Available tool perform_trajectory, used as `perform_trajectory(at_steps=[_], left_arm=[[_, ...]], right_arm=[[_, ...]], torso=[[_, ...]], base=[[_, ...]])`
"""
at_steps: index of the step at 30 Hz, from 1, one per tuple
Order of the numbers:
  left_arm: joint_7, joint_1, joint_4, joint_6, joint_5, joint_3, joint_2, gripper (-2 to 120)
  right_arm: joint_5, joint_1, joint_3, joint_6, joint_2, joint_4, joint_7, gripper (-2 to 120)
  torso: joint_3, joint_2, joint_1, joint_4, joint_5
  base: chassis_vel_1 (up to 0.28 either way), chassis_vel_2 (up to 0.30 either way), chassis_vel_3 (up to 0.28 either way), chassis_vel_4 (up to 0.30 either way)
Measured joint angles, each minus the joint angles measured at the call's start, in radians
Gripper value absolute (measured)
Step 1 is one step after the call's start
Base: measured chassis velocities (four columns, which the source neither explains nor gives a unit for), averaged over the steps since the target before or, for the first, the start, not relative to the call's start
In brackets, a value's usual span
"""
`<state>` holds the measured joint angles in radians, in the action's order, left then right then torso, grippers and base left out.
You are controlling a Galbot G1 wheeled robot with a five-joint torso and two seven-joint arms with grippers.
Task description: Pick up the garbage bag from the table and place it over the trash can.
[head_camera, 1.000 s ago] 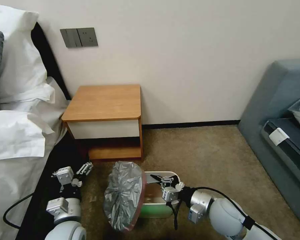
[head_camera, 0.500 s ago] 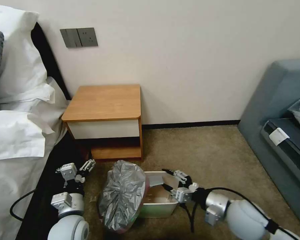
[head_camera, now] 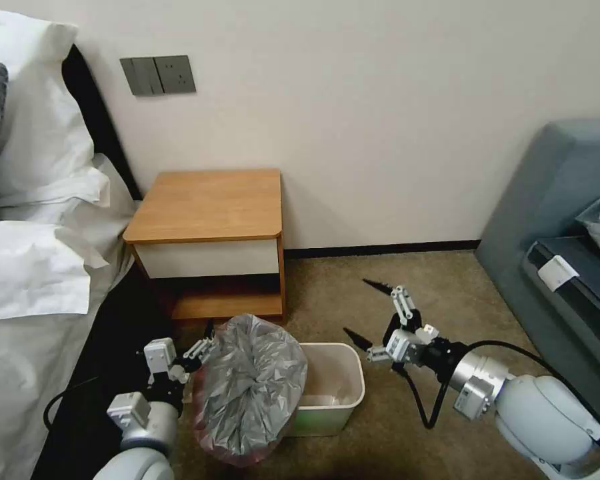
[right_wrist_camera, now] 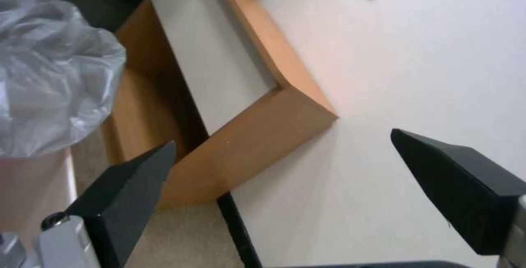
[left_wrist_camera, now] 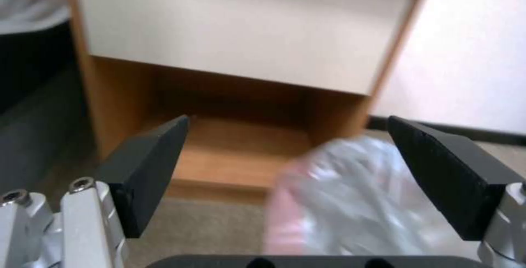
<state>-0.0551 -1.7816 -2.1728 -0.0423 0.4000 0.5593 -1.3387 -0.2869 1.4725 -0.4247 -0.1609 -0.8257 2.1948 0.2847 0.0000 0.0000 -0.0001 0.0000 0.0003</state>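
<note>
Carpeted bedroom floor by table (head_camera: pixel 210 207). Left gripper (head_camera: pixel 197 350), jaws spread, holds nothing beside bag (head_camera: pixel 250 387). Bag bunched over can's (head_camera: pixel 340 400) left end only. Right gripper (head_camera: pixel 373 310) spread, raised clear. Advice: pinch pink rim, stretch rightward across opening.
</note>
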Motion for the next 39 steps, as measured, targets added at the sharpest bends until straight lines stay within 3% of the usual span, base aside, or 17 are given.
perform_trajectory(at_steps=[5,9,16,39], left_arm=[[0.025,-0.047,-0.016,0.015,-0.050,-0.035,0.015,90],[-0.008,-0.069,-0.031,-0.072,-0.042,-0.070,0.010,91],[-0.065,-0.065,-0.009,-0.149,-0.088,-0.100,-0.011,91],[-0.070,0.009,0.031,-0.213,0.003,-0.148,-0.040,91]], right_arm=[[0.000,0.008,-0.004,-0.021,-0.045,-0.021,-0.003,100],[-0.003,0.010,-0.005,-0.030,-0.066,-0.029,-0.004,100],[0.001,0.008,-0.010,-0.035,-0.075,-0.033,-0.006,100],[0.001,0.010,-0.002,-0.032,-0.096,-0.011,-0.024,100]], torso=[[0.000,0.000,0.000,0.0000,-0.0002],[0.000,0.000,0.000,-0.0001,-0.0002],[0.000,0.000,0.000,0.0000,-0.0003],[0.000,0.000,0.000,0.0000,-0.0003]], base=[[0.000,0.000,0.000,0.000],[0.000,0.000,0.000,0.000],[0.000,0.000,0.000,0.000],[0.000,0.000,0.000,0.000]])
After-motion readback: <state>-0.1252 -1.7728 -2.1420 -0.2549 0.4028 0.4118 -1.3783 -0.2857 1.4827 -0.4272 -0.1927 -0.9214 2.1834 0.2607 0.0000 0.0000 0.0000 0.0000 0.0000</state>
